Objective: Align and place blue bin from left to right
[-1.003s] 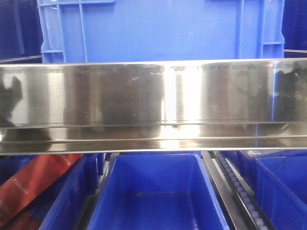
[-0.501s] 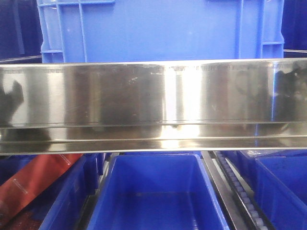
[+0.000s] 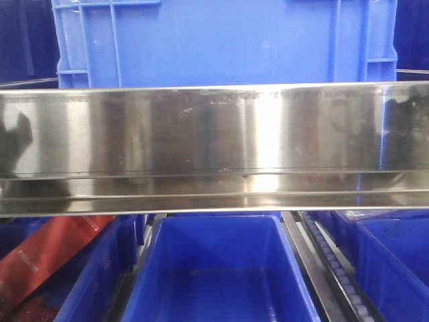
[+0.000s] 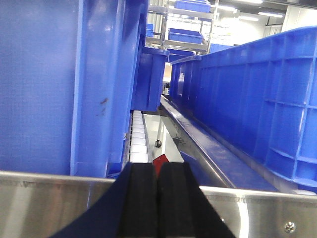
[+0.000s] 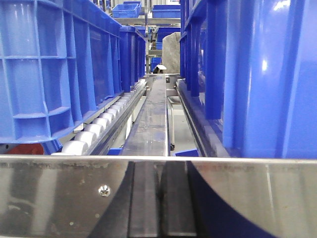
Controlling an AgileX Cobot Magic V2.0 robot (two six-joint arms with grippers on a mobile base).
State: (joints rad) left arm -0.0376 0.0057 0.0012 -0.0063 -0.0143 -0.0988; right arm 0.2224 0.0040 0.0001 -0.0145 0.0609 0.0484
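1. Blue plastic fills the top of the front view: the blue bin [image 3: 224, 41] stands on the shelf just behind a polished steel rail [image 3: 214, 144], its wide smooth wall facing the camera, ribs near both corners.
2. Left wrist view: the bin's wall [image 4: 49, 84] rises close on the left, beyond the steel rail [image 4: 49, 203]; the left hand [image 4: 158, 198] sits low at the frame's bottom, its two black fingers pressed together with nothing between them, beside the bin's corner and not touching it.
3. Right wrist view: the bin's other end [image 5: 262, 74] looms on the right; the right hand [image 5: 159, 198] lies low in front of the rail, fingers likewise closed flat against each other, empty.
4. A neighbouring blue crate [image 5: 54, 64] stands left of a roller track [image 5: 106, 119] in that view.
5. Below the rail, an open smaller blue bin [image 3: 221, 268] sits on the lower level, a red package [image 3: 47, 258] to its left.
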